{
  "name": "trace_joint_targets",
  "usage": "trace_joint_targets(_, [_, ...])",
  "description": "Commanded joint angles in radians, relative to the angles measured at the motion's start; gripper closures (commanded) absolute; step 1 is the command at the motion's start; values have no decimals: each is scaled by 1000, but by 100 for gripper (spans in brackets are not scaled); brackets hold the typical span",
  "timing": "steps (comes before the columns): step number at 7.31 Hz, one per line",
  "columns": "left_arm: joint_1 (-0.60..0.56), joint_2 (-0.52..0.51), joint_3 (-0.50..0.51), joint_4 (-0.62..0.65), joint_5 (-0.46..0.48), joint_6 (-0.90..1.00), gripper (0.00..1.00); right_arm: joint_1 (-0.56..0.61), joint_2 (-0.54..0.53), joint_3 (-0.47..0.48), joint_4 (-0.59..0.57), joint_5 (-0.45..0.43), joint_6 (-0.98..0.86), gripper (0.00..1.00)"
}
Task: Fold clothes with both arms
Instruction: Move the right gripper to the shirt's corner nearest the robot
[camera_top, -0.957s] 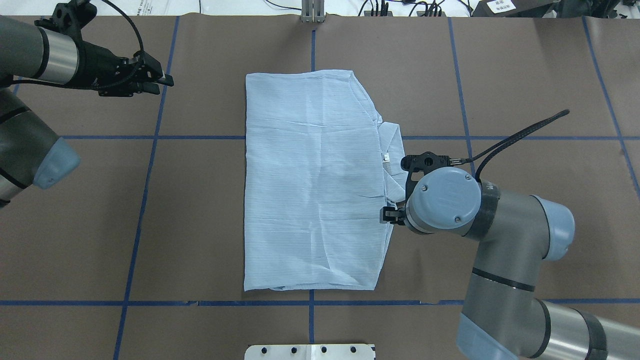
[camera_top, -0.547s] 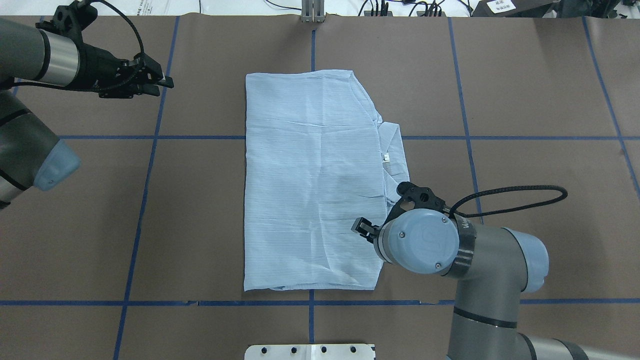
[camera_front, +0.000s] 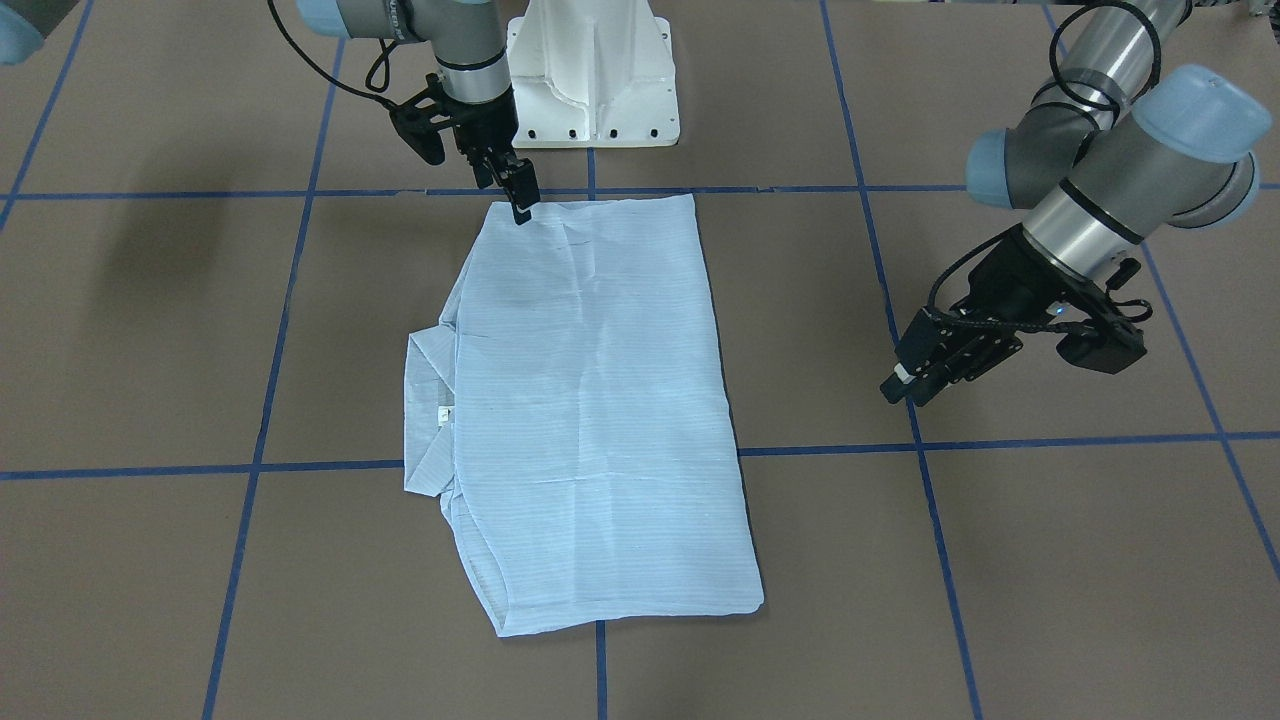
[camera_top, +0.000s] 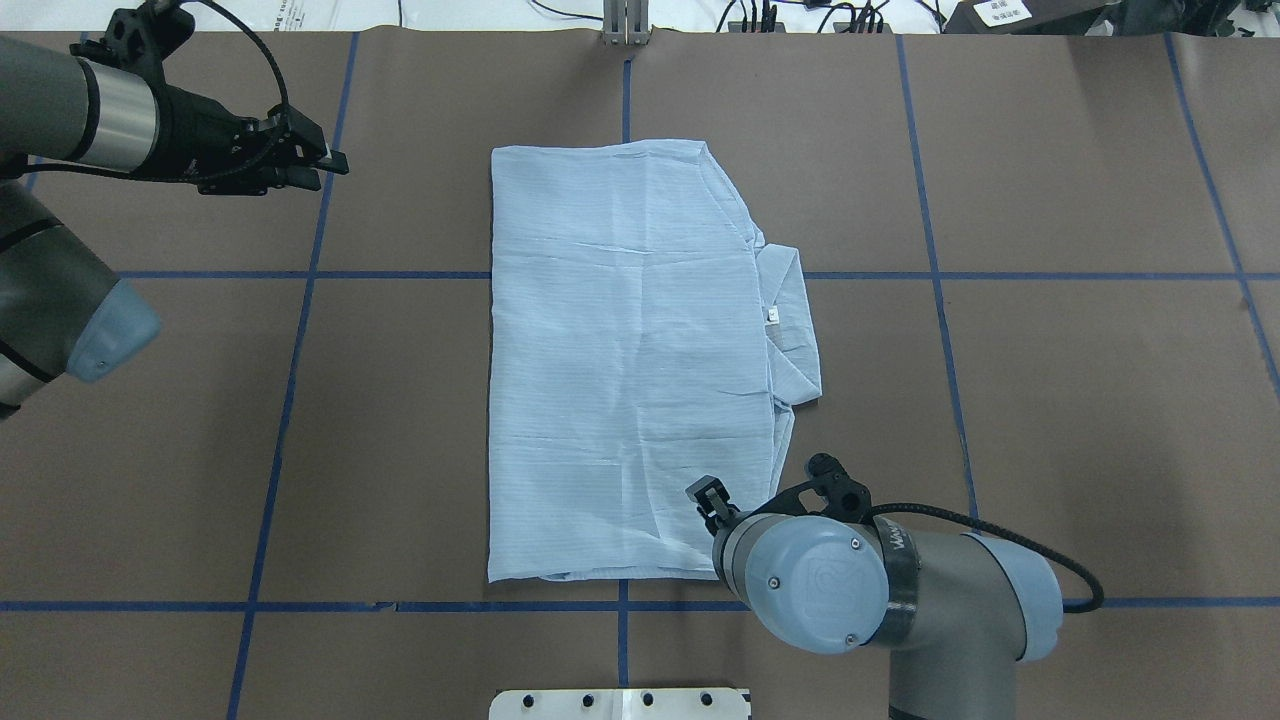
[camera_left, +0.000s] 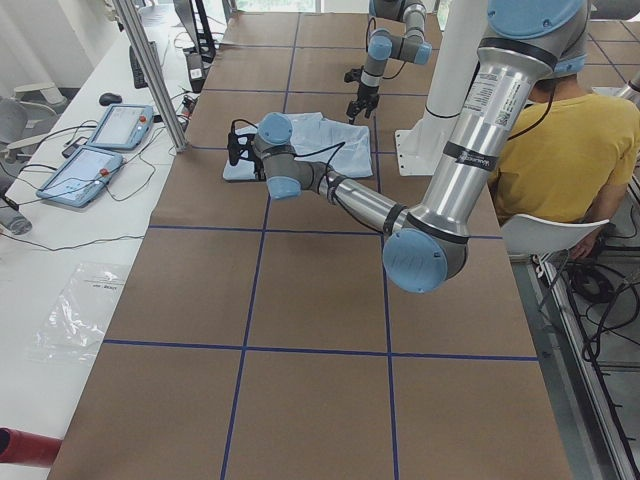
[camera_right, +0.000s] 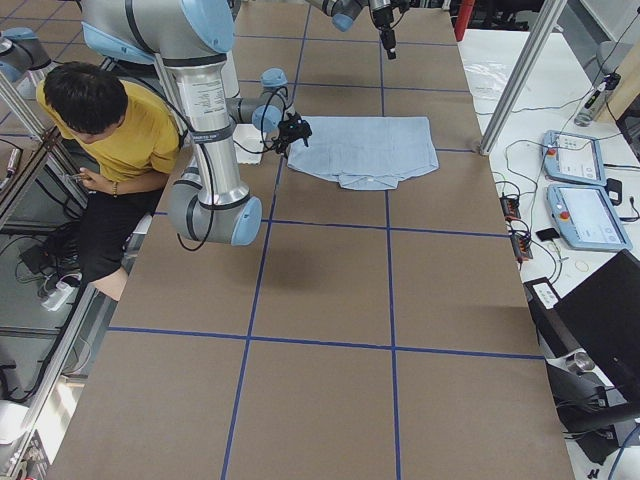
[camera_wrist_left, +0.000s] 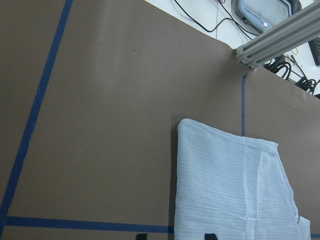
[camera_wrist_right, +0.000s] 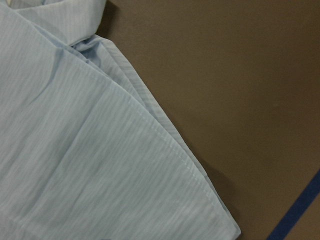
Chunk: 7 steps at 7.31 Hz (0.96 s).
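**Right arm swings to the shirt's near right corner**

A second ago the right gripper (camera_top: 708, 494) hung at the right edge of the shirt (camera_top: 630, 360), just nearer than the collar (camera_top: 790, 330). Half a second ago it was nearer the robot and over the cloth. Now it stands low over the shirt's near right corner, with the wrist's blue cap covering that corner from overhead. I cannot tell whether it touches the cloth. Its fingers do not show clearly enough to tell whether they are apart or together; the wrist view shows only cloth and table. The left gripper (camera_top: 325, 165) has kept its place, far and left, well apart from the shirt and over the bare table (camera_top: 400, 400). Its two fingertips stand apart with nothing between them. The shirt has not shifted.

The shirt lies flat at the middle of the table, folded into a tall rectangle with a plain panel facing up. No sleeves lie out to the sides. The collar sticks out past the right edge, with a small white tag (camera_top: 772, 315) at its base. The left edge is straight; the right edge slants in toward the far end. Shallow creases cross the panel, and layered hems show at the near right corner.
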Motion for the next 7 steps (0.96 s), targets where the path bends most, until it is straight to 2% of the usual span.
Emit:
trace_joint_targets(1, [-1,1,5,0,3,2,52,-25,-2,-13,50,-44,119,7])
trace_joint_targets(2, [-2,7,-3,0,3,0,51,-22,-16,-19,103,-44,124,8])
trace_joint_targets(7, [1,8,-9,0,17,-3,51,-25,-13,-77,106,-43,112,9])
